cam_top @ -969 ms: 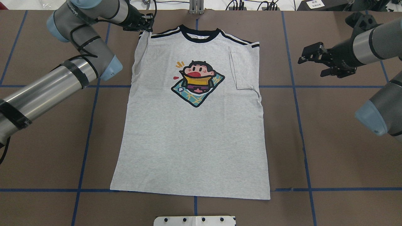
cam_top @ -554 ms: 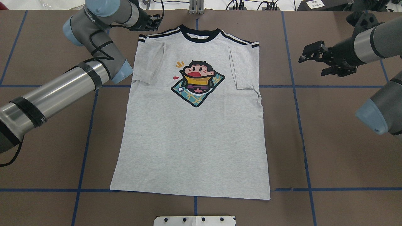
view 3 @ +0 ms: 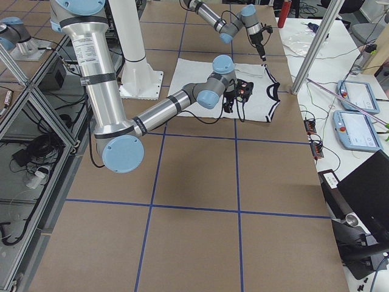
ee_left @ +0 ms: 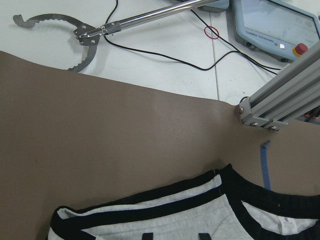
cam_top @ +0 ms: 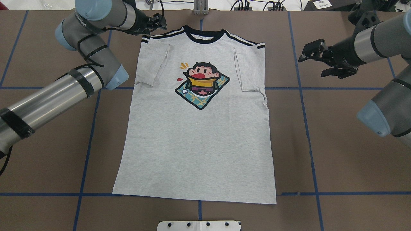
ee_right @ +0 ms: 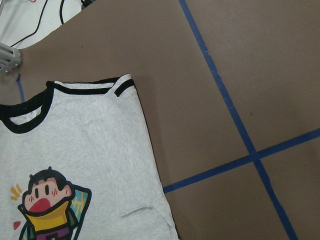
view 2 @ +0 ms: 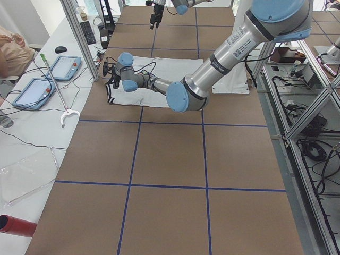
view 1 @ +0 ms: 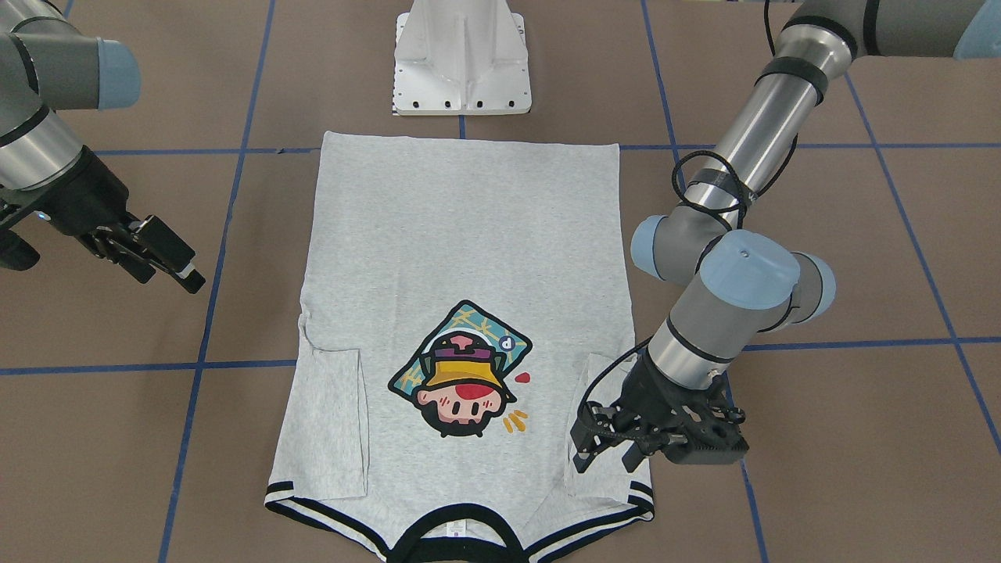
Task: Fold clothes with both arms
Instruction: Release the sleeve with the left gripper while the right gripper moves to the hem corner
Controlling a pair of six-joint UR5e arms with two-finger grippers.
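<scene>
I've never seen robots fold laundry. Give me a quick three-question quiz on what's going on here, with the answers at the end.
1. True or false: both sleeves of the T-shirt are folded in onto its front.
2. Multiple choice: the left gripper is A. by the shirt's striped shoulder; B. at the bottom hem; C. over the cartoon print.
3. Short answer: what is the right gripper holding?

Key
1. True.
2. A.
3. Nothing. It is open, over the bare table beside the shirt.
</scene>
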